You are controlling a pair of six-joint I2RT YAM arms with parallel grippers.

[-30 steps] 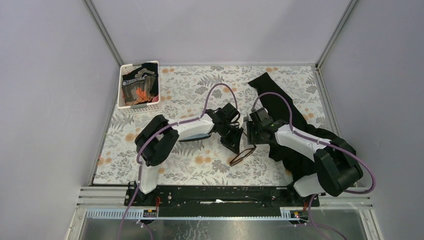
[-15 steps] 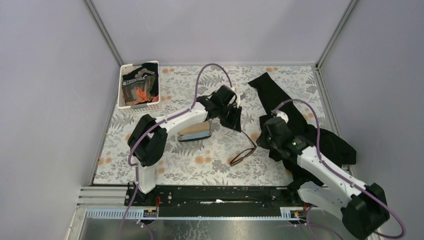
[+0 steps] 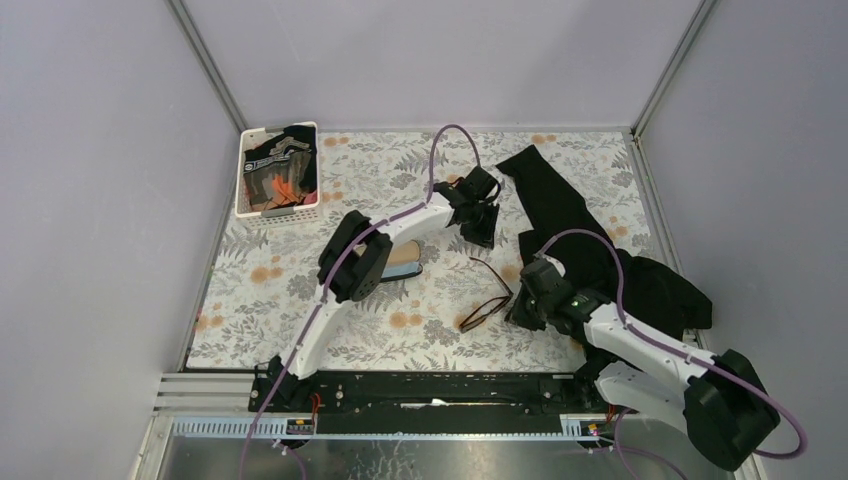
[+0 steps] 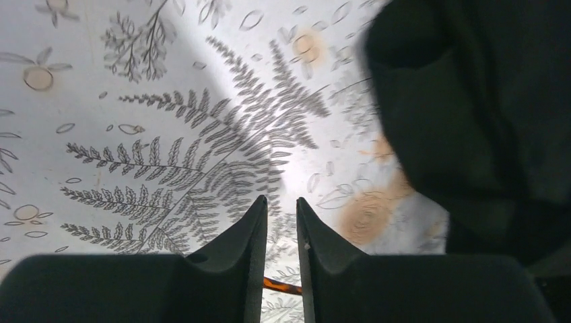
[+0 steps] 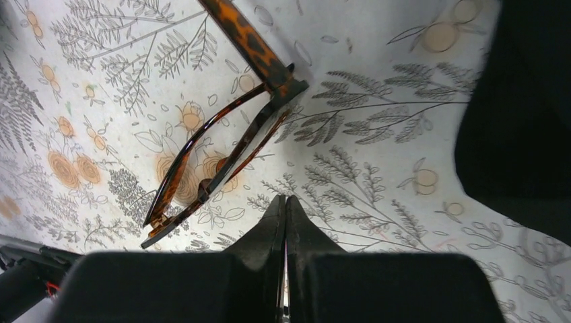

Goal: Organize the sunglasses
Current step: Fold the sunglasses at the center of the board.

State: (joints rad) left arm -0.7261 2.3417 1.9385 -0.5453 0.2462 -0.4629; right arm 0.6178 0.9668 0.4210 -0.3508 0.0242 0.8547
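The sunglasses (image 3: 487,308), amber-brown, lie on the flowered table (image 3: 300,290) at centre, one arm reaching toward the back. They show up close in the right wrist view (image 5: 222,151). Just right of them my right gripper (image 3: 517,310) is low over the table, shut with nothing in it (image 5: 284,199). My left gripper (image 3: 486,235) hovers behind them beside the black cloth (image 3: 560,215). Its jaws stand a narrow gap apart (image 4: 281,202) with nothing between them. A sliver of amber frame (image 4: 281,286) shows through the gap, lower down.
A glasses case (image 3: 403,262) lies half under the left arm, left of the sunglasses. The black cloth also spreads under the right arm to the right edge. A white basket (image 3: 278,170) of dark items stands at the back left corner.
The left gripper drew away from the sunglasses toward the back right. The right arm moved toward the front, and its jaws closed on nothing. The sunglasses stayed on the table.
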